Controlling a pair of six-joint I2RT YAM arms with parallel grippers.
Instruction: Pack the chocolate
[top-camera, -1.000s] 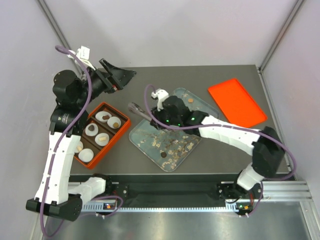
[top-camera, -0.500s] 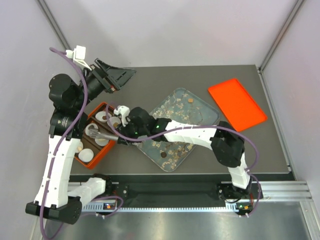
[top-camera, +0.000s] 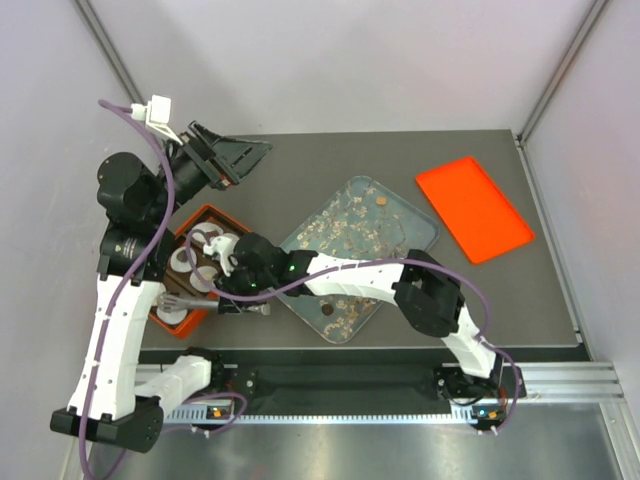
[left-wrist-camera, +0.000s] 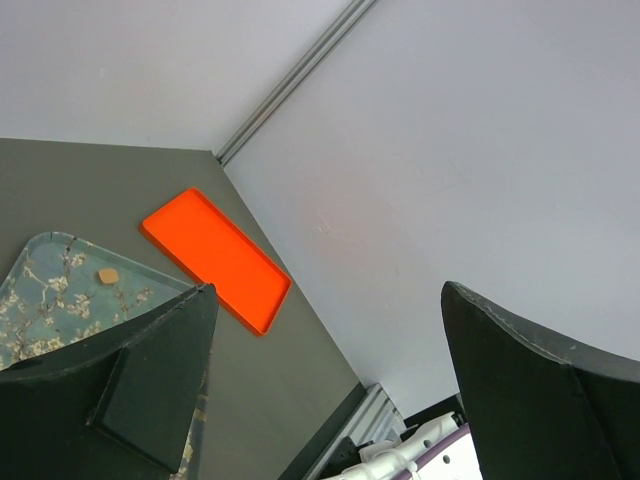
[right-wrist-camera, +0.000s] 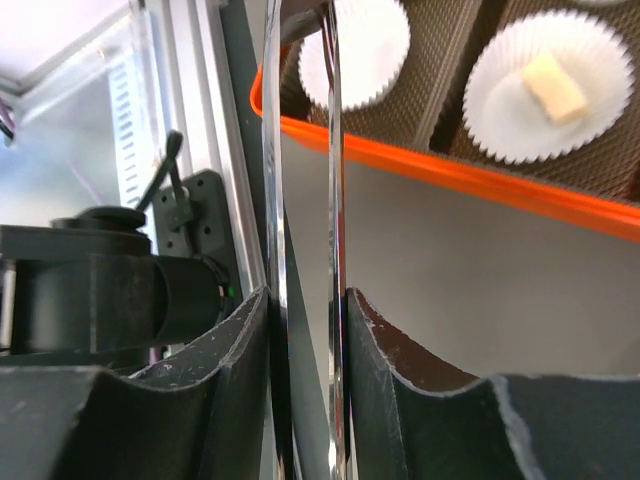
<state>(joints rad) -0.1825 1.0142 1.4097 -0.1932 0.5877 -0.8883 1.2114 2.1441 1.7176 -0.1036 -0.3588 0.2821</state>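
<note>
Currently right end effector clamped narrow on tweezers, tips at orange box rim beside empty-looking paper cup. Load at tips not discernible. Cream chocolate sits in neighbouring cup. Left end effector raised, gaping, empty. Recommend: centre tips over cup, release low.

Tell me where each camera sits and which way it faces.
Top: above and behind the arms, looking down on the table; both arms show.
Left wrist: raised, facing the flat orange tray and wall; open left tool shows.
Right wrist: low, facing the orange box; right tool pinching tongs.
Shared: top and left wrist both see that tray.
</note>
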